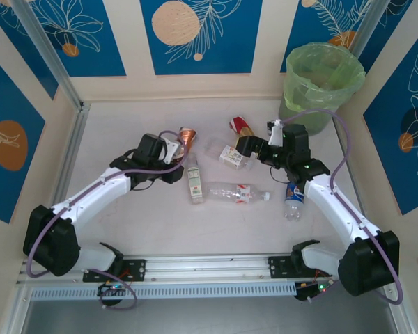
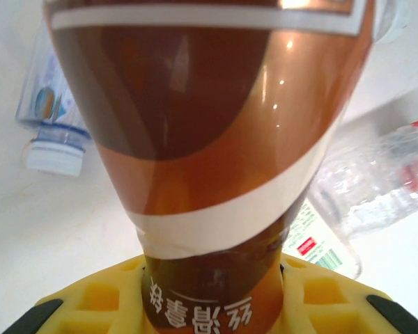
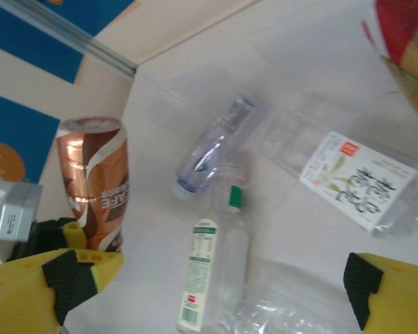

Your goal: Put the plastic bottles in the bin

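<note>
Back right corner, your bin (image 1: 299,111) stands lined with a green bag; can't tell the contents. Loose on the table (image 1: 125,229) you've got a red-label bottle (image 1: 233,193), a green-cap bottle (image 1: 195,177) and a white-label bottle (image 3: 355,181) with Chinese characters. Your left gripper (image 1: 177,147) clamps the brown bottle (image 2: 209,139), Chinese print on its neck. Your right gripper (image 3: 216,296) gapes wide, holding nothing.

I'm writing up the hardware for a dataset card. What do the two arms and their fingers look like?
The left arm and right arm have white tubular links with black joint housings and black bases. A purple cable loops along each. The fingers are yellow plastic with black pads.
</note>
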Tool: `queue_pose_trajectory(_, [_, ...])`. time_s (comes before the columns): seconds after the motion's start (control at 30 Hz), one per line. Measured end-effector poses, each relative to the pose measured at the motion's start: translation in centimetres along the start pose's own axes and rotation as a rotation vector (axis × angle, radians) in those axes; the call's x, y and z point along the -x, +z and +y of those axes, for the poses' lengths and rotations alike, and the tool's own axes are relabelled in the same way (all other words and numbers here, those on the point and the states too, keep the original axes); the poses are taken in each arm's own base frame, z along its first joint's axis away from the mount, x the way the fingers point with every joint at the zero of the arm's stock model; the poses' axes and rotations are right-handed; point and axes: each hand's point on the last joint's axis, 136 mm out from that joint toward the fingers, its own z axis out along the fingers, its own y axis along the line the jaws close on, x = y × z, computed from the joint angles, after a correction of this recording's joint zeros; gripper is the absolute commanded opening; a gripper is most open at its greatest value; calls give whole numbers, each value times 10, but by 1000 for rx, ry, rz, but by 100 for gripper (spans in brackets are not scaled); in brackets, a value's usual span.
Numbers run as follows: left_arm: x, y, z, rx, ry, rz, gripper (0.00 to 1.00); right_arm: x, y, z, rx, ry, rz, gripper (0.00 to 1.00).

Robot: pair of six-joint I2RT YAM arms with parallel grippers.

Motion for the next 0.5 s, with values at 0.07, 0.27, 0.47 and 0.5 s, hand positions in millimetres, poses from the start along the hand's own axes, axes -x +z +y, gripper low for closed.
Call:
queue_pose_trajectory(0.07, [8, -2, -12, -59, 8, -23, 0, -1, 1, 12, 51, -8, 4, 99])
queue_pose_trajectory(0.27, [15, -9, -58, -305, 37, -45, 0, -7, 8, 48, 215, -13, 33, 100])
queue_pose_trajectory(0.47, [22, -24, -95, -492, 86, -78, 0, -16, 17, 68, 313, -21, 86, 99])
queue_pose_trajectory(0.5, [23, -27, -99, -516, 94, -86, 0, -16, 19, 71, 332, -19, 96, 99])
